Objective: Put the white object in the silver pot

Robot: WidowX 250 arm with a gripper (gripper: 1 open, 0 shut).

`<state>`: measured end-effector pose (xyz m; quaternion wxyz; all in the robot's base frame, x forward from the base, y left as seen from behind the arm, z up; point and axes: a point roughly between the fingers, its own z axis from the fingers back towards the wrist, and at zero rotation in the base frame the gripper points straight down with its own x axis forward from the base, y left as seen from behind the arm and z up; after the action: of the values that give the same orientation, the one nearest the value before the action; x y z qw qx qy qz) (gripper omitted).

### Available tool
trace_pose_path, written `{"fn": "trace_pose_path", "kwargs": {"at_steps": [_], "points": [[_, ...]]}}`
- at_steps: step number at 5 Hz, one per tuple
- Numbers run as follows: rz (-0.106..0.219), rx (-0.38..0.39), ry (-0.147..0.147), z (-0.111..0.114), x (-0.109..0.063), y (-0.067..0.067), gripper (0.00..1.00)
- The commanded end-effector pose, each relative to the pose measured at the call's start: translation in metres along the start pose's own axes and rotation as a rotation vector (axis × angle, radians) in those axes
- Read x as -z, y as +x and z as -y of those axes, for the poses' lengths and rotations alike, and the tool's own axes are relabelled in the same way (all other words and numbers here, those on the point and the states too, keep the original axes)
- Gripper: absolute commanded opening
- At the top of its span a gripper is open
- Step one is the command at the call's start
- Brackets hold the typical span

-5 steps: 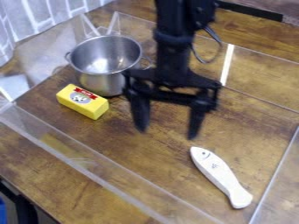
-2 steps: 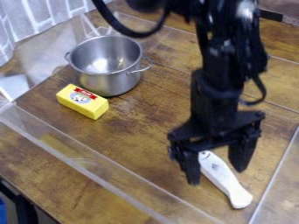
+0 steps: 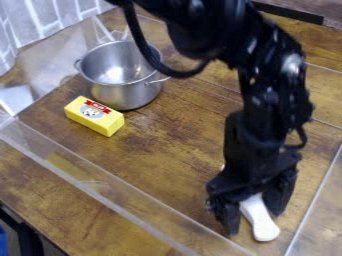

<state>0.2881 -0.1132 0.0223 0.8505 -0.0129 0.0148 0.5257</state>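
The white object [image 3: 262, 226] is lying on the wooden bench [image 3: 127, 165] in the lower right of the frame, its near end pointing towards the bottom edge and its upper part hidden by the dark robot arm [image 3: 271, 95]. The jaws [image 3: 254, 212] are closing around it, with a fingertip showing on either side of the white piece; whether either finger is touching it cannot be told from this view.

The arm is reaching in from the top of the frame and bending down on the right side, covering much of the bench there. In the upper left, the silver pot [image 3: 120, 78] is standing upright with its mouth facing up, its shiny inside partly showing. Just below and to the left of the pot, a yellow block [image 3: 94, 117] with a red label is lying on the bench, near the pot. A patterned white cloth [image 3: 40, 22] is filling the top left corner.
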Motion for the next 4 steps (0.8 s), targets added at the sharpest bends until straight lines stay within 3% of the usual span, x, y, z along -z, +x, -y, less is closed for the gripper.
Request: {"fn": "trace_pose_path", "kwargs": {"at_steps": [1,4], "points": [[0.01,-0.014,-0.043,0.014,-0.01,0.008,1.0],[0.009,-0.064,-0.02,0.014,-0.008,0.028,1.0]]}}
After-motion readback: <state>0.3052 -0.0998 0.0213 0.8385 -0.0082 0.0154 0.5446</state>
